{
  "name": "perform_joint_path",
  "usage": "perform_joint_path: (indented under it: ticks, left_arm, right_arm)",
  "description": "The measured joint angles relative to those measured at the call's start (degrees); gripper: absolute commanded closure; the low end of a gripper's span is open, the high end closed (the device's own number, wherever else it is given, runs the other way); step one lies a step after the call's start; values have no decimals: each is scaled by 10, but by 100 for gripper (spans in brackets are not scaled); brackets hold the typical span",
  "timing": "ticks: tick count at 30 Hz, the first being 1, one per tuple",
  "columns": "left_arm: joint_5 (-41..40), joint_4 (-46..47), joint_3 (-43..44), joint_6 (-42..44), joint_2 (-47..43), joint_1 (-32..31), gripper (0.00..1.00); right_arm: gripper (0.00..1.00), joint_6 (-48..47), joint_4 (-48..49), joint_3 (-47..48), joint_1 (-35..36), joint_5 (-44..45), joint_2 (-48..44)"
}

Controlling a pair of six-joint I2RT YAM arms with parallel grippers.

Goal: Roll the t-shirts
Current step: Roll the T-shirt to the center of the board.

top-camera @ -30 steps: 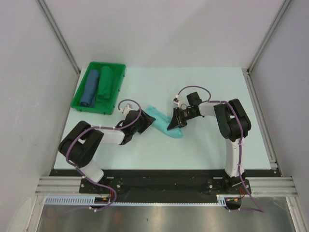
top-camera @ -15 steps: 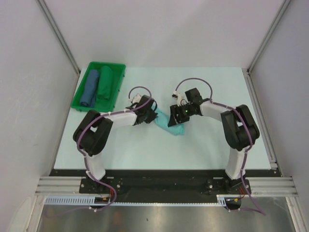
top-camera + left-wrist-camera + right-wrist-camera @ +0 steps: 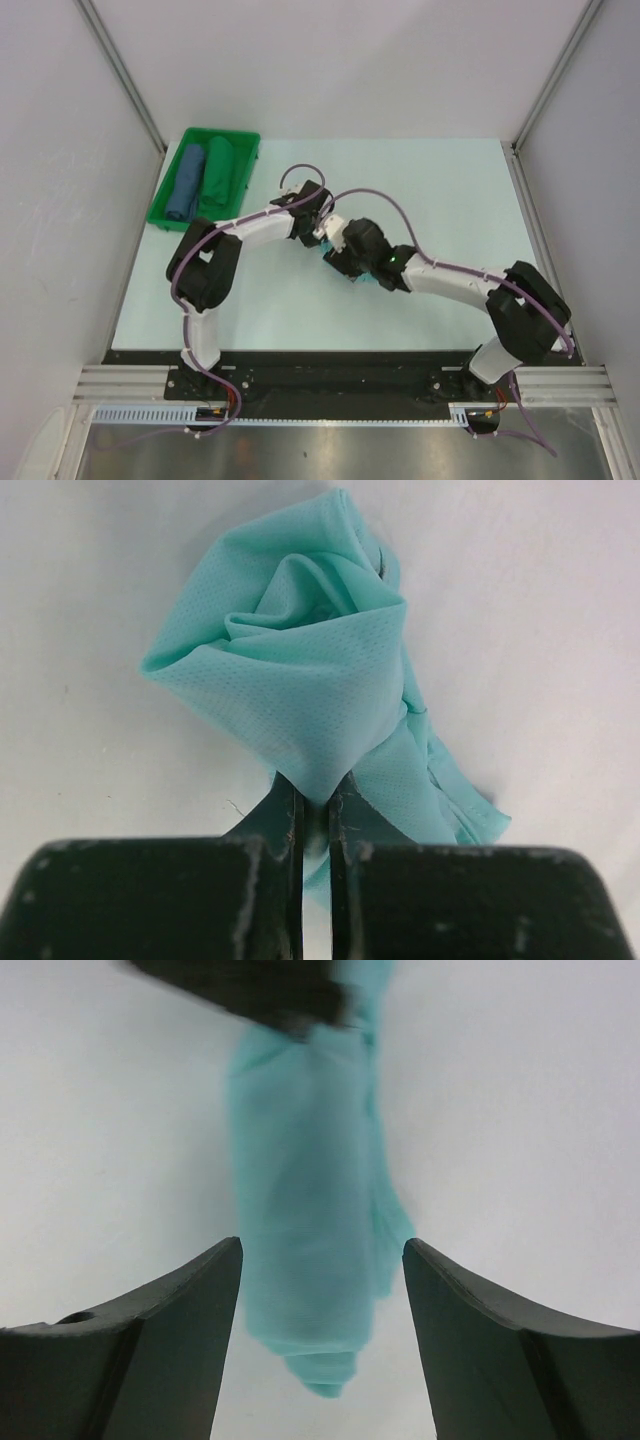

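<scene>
The light turquoise t-shirt (image 3: 300, 670) lies on the table as a loose roll. My left gripper (image 3: 315, 792) is shut on a fold at one end of it, the cloth bunching up just beyond the fingertips. In the right wrist view the roll (image 3: 305, 1210) runs away from the camera. My right gripper (image 3: 322, 1255) stands open, one finger on each side of the roll's near end, touching nothing. From above the two grippers, left (image 3: 320, 222) and right (image 3: 345, 268), meet mid-table and hide the t-shirt but for a sliver (image 3: 363, 283).
A green tray (image 3: 160, 215) sits at the table's back left. It holds a blue cloth roll (image 3: 187, 182) and a dark green roll (image 3: 217, 172). Both arms stretch low across the middle of the table. Grey walls close in the left and right sides.
My left gripper has reached to the shirt's far end and shut on a fold. My right gripper has opened, let go and risen over the roll's other end.
</scene>
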Motion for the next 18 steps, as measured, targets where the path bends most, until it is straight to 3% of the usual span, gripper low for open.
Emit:
perform_joint_path:
  ticks: [7, 18]
  left_arm:
    - [11, -12, 10, 24, 5, 3, 100]
    - [27, -12, 12, 38, 7, 12, 100]
  right_arm:
    - [27, -59, 57, -41, 128, 104, 30]
    - [28, -119, 118, -45, 110, 186, 115]
